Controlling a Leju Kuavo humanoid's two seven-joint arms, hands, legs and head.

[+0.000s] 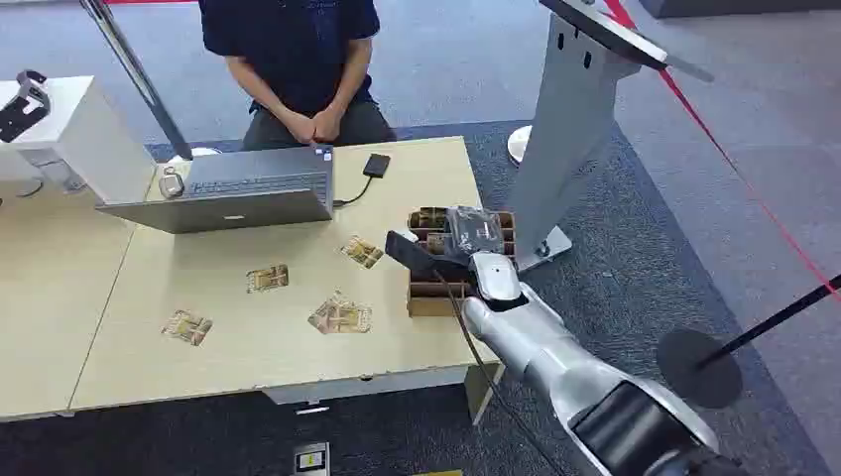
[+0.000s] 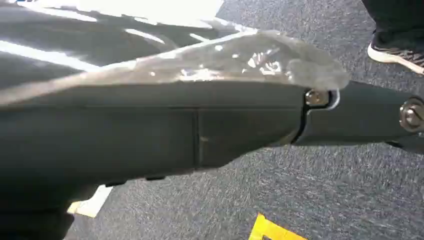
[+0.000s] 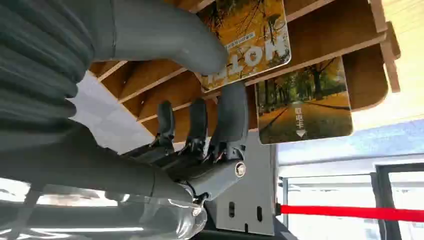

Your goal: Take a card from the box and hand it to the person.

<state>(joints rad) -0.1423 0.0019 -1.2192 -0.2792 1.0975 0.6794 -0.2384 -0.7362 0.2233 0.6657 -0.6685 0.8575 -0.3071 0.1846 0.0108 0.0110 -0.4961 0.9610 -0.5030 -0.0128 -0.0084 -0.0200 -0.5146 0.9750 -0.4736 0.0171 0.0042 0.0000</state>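
We have the glossy yellow autumn-print card [image 3: 250, 42] pinched between thumb and a dark finger of our right hand [image 3: 200, 100], standing in a slot of the slatted brown cardboard box [image 1: 431, 297]. We should draw it straight out along the slot, clear of its neighbour card [image 3: 305, 102]. Our left hand's state we cannot tell.

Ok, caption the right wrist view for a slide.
Robot hand pinches a yellow autumn-print card at the slotted wooden box.

A grey laptop [image 1: 230, 190] sits open on the wooden table [image 1: 129, 357], beside a grey stand [image 1: 567, 129].
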